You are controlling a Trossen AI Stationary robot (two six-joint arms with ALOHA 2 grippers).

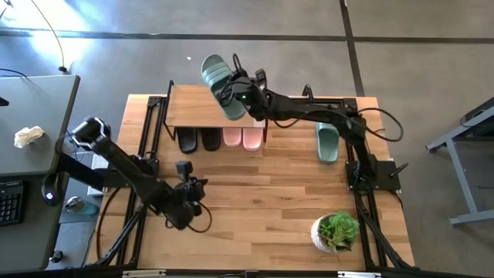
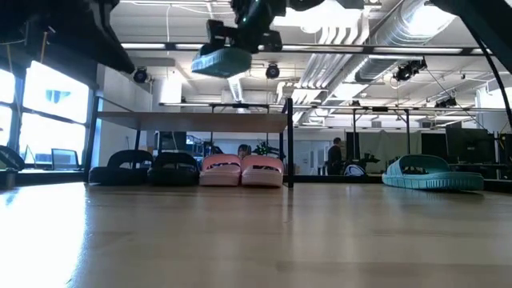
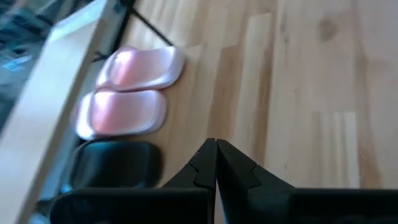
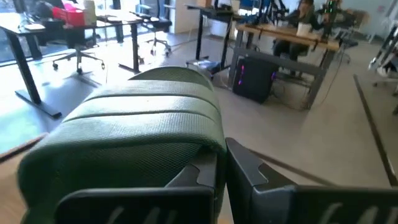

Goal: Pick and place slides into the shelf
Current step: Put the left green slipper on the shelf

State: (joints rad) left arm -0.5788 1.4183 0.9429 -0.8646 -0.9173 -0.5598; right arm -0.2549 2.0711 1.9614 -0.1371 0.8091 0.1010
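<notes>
Sage green slide (image 1: 218,81) is clamped in my right gripper (image 1: 241,91), held in the air above the shelf (image 1: 208,108). Its mate (image 1: 327,144) lies on the table (image 1: 262,193) right of the shelf. Under the plank I see the black pair (image 1: 199,140) and the pink pair (image 1: 242,138) side by side. My left gripper (image 1: 185,171) waits over the table, fingers pressed together on nothing.
</notes>
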